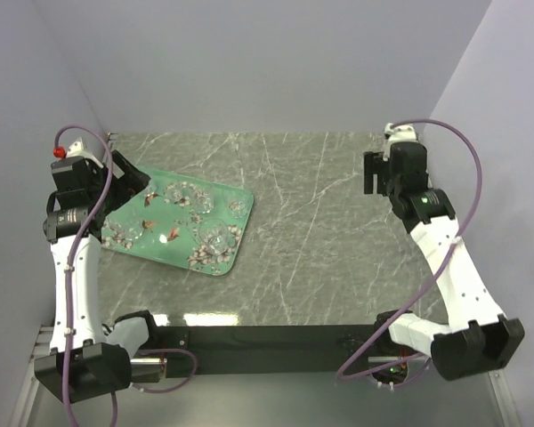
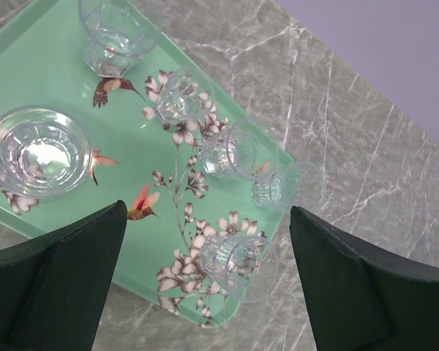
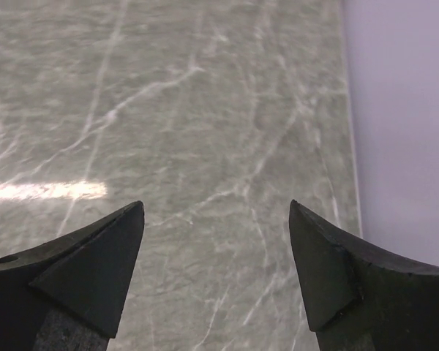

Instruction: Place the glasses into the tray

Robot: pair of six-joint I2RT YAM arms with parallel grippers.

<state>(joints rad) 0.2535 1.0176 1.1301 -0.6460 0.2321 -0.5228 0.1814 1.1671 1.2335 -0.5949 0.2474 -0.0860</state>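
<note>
Logged tray [image 1: 173, 252] lying at far left of grey veined table [image 1: 338, 222], with all six glasses [image 2: 181, 99] inside its rim, spread across it. Found left gripper [image 2: 206, 212] hovering above tray, fingers spread wide and holding nothing. Found right gripper [image 3: 215, 208] well apart at far right over table, fingers likewise spread, nothing between.

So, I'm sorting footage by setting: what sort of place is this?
Likely a robot test booth, not a home: lilac walls enclose a marble-patterned table with two bolted-down arms.
</note>
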